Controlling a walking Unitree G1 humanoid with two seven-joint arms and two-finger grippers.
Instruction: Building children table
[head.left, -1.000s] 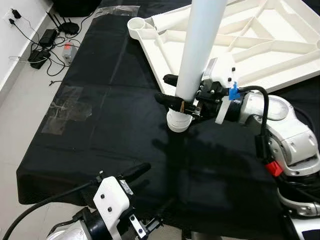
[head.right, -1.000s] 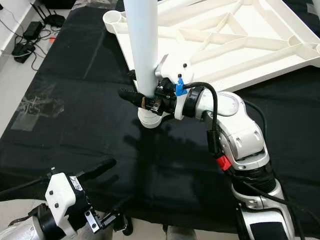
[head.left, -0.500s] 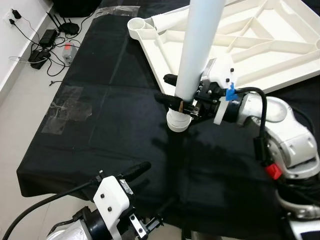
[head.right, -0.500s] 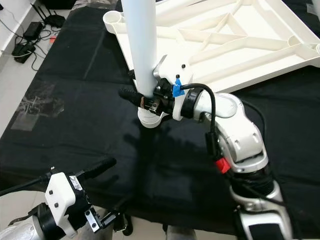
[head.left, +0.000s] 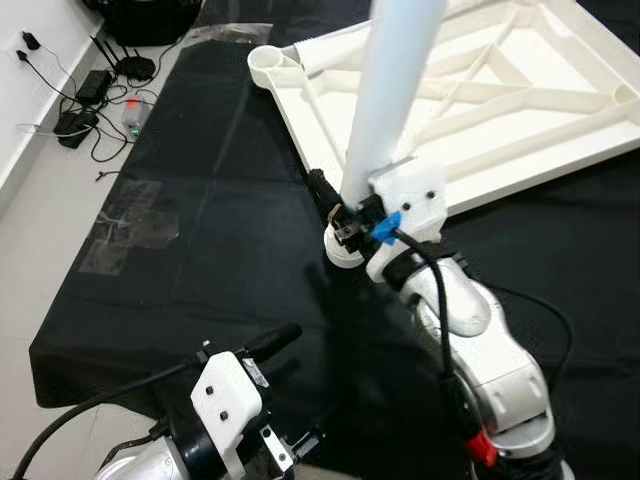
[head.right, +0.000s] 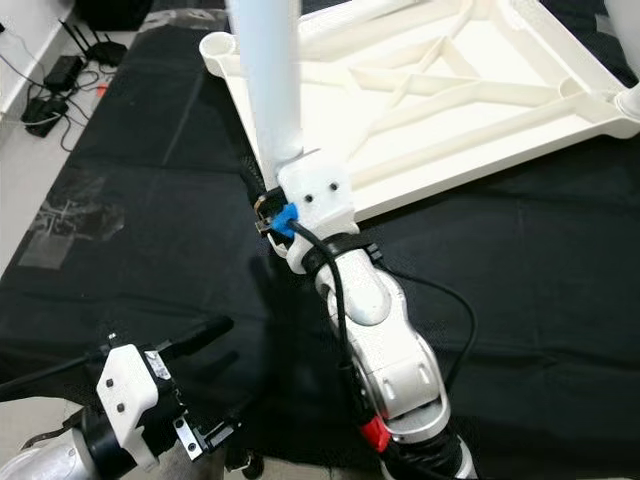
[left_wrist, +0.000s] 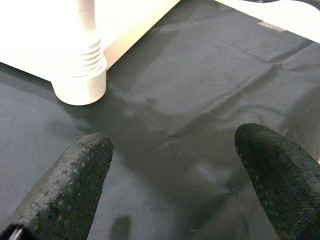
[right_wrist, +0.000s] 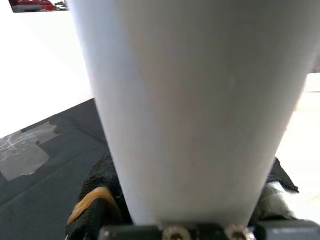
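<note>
Left eye view: right end effector (head.left: 340, 215) clenched around upright white table leg (head.left: 385, 110); left end effector (left_wrist: 175, 165) released.

No readable text, label, brand, number or sign can be made out on anything here.

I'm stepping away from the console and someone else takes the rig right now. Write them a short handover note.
Right gripper: shut on the white table leg, held upright with its threaded end in the near corner socket of the upturned tabletop.
Left gripper: open, holding nothing, low over the cloth near its front edge.
Done: leg picked up.
Left: finish screwing it into that corner socket of the tabletop.
</note>
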